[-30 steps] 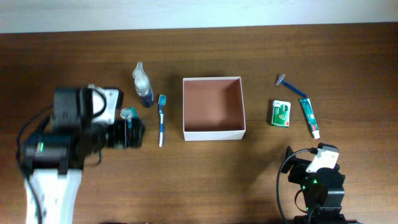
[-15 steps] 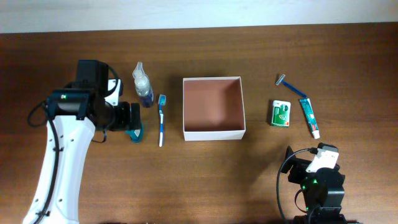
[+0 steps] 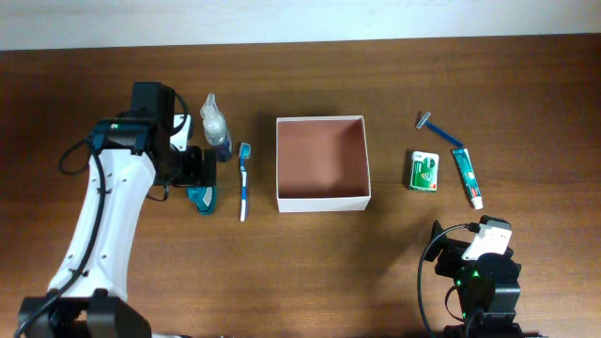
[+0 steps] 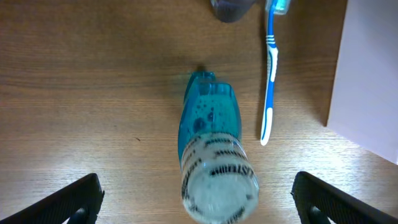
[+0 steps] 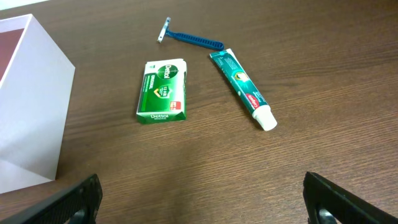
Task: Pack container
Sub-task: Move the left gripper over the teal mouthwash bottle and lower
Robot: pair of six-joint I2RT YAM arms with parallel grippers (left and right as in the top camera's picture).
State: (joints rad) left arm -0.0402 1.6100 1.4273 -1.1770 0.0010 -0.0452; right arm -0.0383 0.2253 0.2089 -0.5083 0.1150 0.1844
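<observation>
The container (image 3: 324, 199) sits near the middle of the wooden table (image 3: 376, 282), its white walls square to the table's edges and its pinkish-brown floor in plain view. The left gripper (image 4: 196, 186) is off to the container's left, pointing down over a small blue bottle (image 4: 210, 134). Its fingers (image 4: 68, 199) are spread wide, and the bottle lies between them without touching either one. A blue-and-white toothbrush (image 3: 244, 181) lies lengthwise between this bottle and the container's left wall, near the wall but apart from it. A clear spray bottle (image 3: 215, 131) stands just behind the blue bottle. The left wrist view shows the container's white wall at the right edge, beyond the toothbrush. The right gripper (image 5: 199, 199) is at the near right of the table with its fingers wide apart and nothing between them. The container's corner is ahead of it to the left. A green packet (image 5: 162, 91), a toothpaste tube (image 5: 242, 89) and a blue razor (image 5: 193, 38) lie straight ahead, all to the right of the container and clear of it.
</observation>
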